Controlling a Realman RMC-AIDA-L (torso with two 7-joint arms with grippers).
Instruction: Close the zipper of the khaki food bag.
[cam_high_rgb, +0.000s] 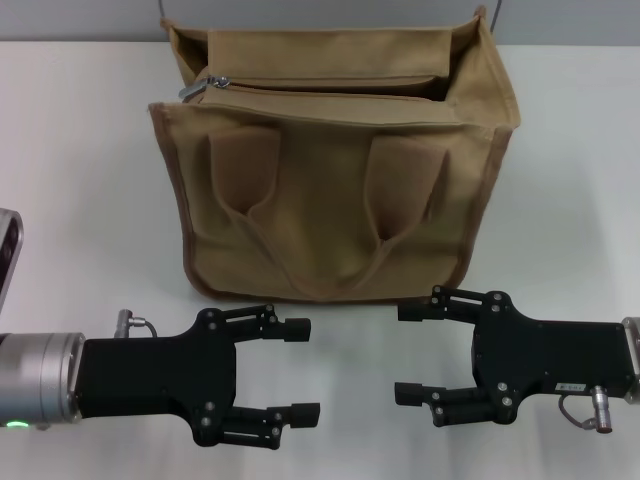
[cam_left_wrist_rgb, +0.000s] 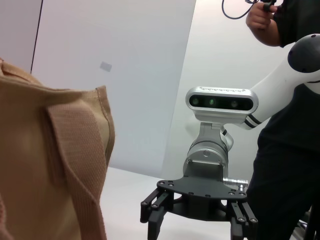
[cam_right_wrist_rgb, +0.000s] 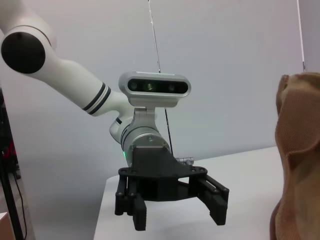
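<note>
left gripper (cam_high_rgb: 303, 368) and right gripper (cam_high_rgb: 407, 352) spread wide, empty, facing, near khaki food bag (cam_high_rgb: 330, 200) front edge.

the khaki food bag (cam_high_rgb: 335, 190) hides its own far side and interior from the head view; the top back corners run up to the picture's edge. the zipper (cam_high_rgb: 320, 85) shows its slider at the robot's left end, but whether the teeth beyond it are joined is too fine to tell (a folded flap covers part of the line). the left wrist view cuts the bag off at two edges, showing only one corner and a strap. the right wrist view shows a mere sliver of bag at its border. a person (cam_left_wrist_rgb: 287, 125) in the left wrist view is cropped, head out of picture.
</note>
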